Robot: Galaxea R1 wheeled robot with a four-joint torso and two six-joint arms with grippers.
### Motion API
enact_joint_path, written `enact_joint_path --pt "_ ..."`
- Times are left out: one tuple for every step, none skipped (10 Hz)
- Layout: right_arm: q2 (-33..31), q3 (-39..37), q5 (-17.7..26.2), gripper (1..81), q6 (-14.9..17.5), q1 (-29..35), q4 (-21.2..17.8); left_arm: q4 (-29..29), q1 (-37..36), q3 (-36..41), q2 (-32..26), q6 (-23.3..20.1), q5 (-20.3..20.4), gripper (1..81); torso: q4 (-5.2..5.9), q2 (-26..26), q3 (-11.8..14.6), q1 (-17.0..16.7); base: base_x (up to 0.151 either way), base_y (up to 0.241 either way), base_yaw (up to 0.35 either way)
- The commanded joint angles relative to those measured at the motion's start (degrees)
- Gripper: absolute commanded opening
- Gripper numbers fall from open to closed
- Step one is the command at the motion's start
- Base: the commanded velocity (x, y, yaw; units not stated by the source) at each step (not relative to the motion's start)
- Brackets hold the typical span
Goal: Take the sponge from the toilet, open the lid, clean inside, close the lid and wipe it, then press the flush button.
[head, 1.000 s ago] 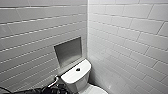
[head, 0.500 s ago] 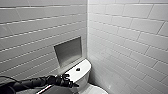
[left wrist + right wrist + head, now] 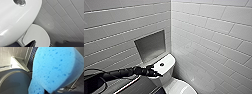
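Observation:
The white toilet's tank (image 3: 166, 65) stands in the corner, with the dark round flush button (image 3: 162, 64) in the middle of its top. The lid (image 3: 180, 88) lies shut over the bowl below it. My left gripper (image 3: 153, 72) reaches in from the left to the tank's front left edge. In the left wrist view its open dark fingers (image 3: 31, 43) hover above the lid (image 3: 37, 36), with the flush button (image 3: 19, 2) close by. The blue sponge (image 3: 55, 69) looms large in the right wrist view, with my right gripper (image 3: 49, 92) shut on it beside the lid (image 3: 13, 80).
White tiled walls meet in a corner right behind the toilet. A recessed niche (image 3: 151, 46) sits in the left wall above the tank. A pale rail (image 3: 126, 86) runs along the lower left, over a dark tiled floor (image 3: 31, 60).
My left arm has swung up from the lower left and stretched out to the tank's edge. The sponge stays held in the right gripper.

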State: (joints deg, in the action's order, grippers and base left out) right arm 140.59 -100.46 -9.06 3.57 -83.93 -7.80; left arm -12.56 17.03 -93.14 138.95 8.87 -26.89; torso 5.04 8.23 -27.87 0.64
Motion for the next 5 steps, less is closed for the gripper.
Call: enact_joint_path --pt "-1.2 3.1 4.8 1.0 -0.1 1.1 -0.7 -1.5 -11.9 -4.3 1.2 1.1 -5.3 81.1 0.00 0.0 -2.7 0.0 0.000 0.000 0.000" --pt "-1.1 3.1 4.8 1.0 -0.2 1.1 -0.7 -1.4 -12.8 -6.4 2.4 1.1 -5.9 81.1 0.00 0.0 -1.2 0.0 0.000 0.000 0.000" --pt "-1.2 3.1 4.8 1.0 -0.4 1.1 -0.7 -1.3 -13.4 -7.8 3.1 1.1 -6.1 81.1 0.00 0.0 -1.6 0.0 0.000 0.000 0.000" --pt "-1.2 3.1 4.8 1.0 -0.6 1.1 -0.7 -1.3 -14.2 -9.3 3.8 1.1 -7.0 81.1 0.00 0.0 -2.0 0.0 0.000 0.000 0.000" --pt "-1.2 3.1 4.8 1.0 -0.6 1.1 -0.7 -1.3 -15.8 -10.7 4.5 1.1 -7.7 81.1 0.00 -0.1 -1.9 0.1 0.000 0.000 0.000"
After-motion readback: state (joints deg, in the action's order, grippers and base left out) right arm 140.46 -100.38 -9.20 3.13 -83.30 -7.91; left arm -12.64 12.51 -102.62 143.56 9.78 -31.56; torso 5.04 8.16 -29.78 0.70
